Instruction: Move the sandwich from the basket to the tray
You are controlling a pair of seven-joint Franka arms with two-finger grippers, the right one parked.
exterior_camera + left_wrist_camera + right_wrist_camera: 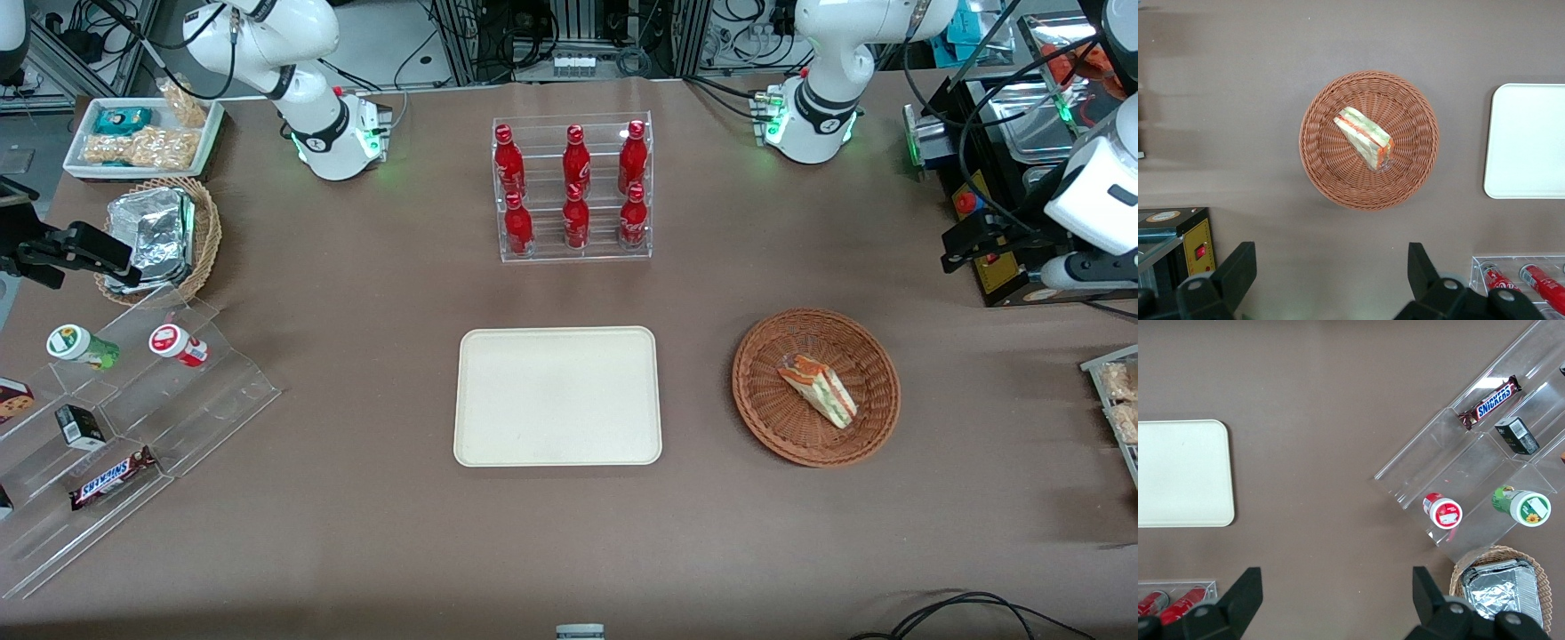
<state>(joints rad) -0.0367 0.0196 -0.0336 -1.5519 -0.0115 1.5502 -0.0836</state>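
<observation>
The sandwich (820,389), a pale wedge with red, orange and green layers in clear wrap, lies in the reddish-brown wicker basket (763,425). It also shows in the left wrist view (1365,138), inside the basket (1323,175). The cream tray (558,396) lies bare beside the basket, toward the table's middle; part of it shows in the left wrist view (1528,140). My left gripper (958,251) hangs high above the table, farther from the front camera than the basket, toward the working arm's end. It is open wide and empty (1330,267), well apart from the sandwich.
A clear rack of red bottles (573,191) stands farther from the front camera than the tray. A black box with a red button (982,233) sits under the gripper. Snack packs (1118,400) lie at the working arm's table end. A stepped acrylic shelf (133,427) stands at the parked arm's end.
</observation>
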